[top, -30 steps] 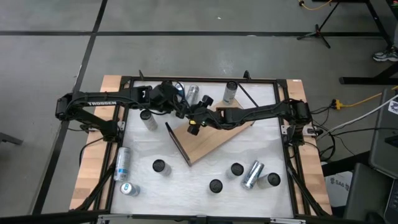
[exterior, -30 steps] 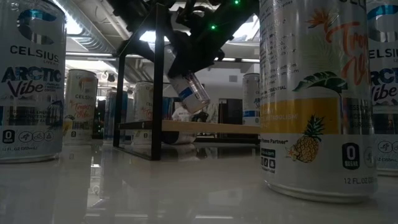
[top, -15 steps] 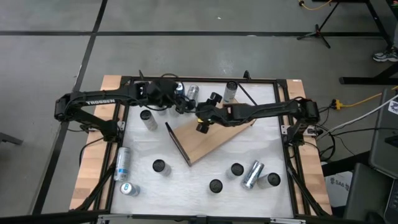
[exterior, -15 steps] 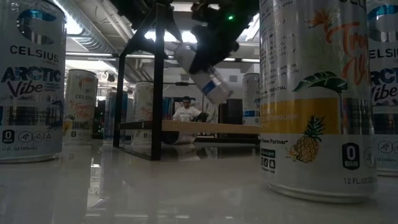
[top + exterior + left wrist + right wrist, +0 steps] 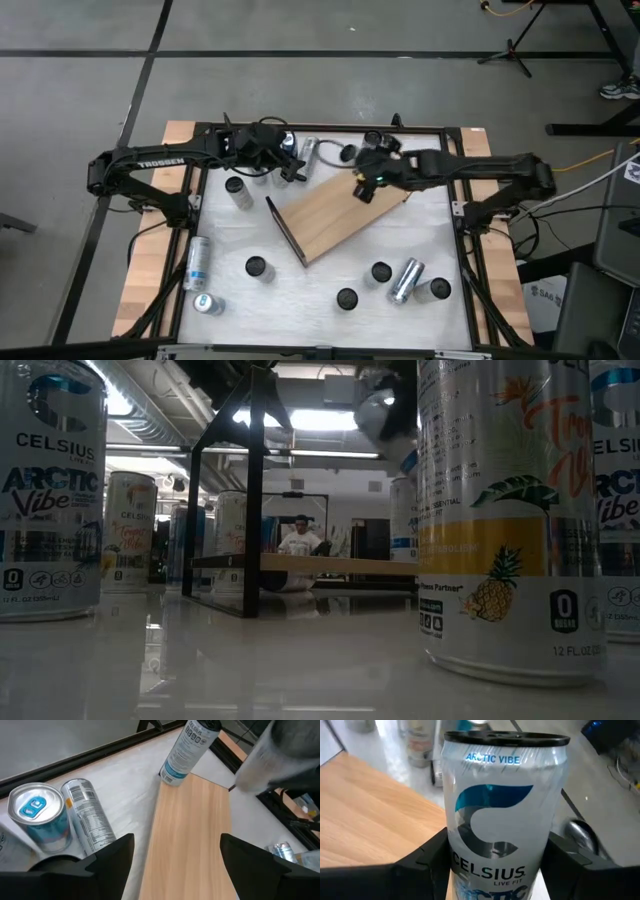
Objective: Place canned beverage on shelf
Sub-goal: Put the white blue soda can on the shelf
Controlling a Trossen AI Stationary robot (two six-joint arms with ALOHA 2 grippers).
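Silver drink cans ring the white table [image 5: 330, 280]: four upright ones [image 5: 346, 298] and a toppled one [image 5: 405, 280] along the near side, a lying can [image 5: 196, 262] and a blue-topped one [image 5: 205, 303] at the near left, one standing [image 5: 237, 190] to the left of the board, and a pair [image 5: 60, 817] by the far rail just beside the left arm. The large flat light-brown wood-grain shelf board [image 5: 335, 215] sits mid-table, turned at an angle, its smooth top bare, with a thin dark panel [image 5: 284, 232] along its near-left end. A tall can [image 5: 190, 747] stands at its far edge. The right gripper [image 5: 368, 182] hangs over the shelf's far right corner, its dark fingers [image 5: 432, 852] clamped either side of a glossy silver cylindrical Celsius Arctic Vibe can [image 5: 502, 820], held clear of the wood. The left gripper [image 5: 290, 168] waits by the far rail, fingers [image 5: 112, 852] spread wide, holding nothing
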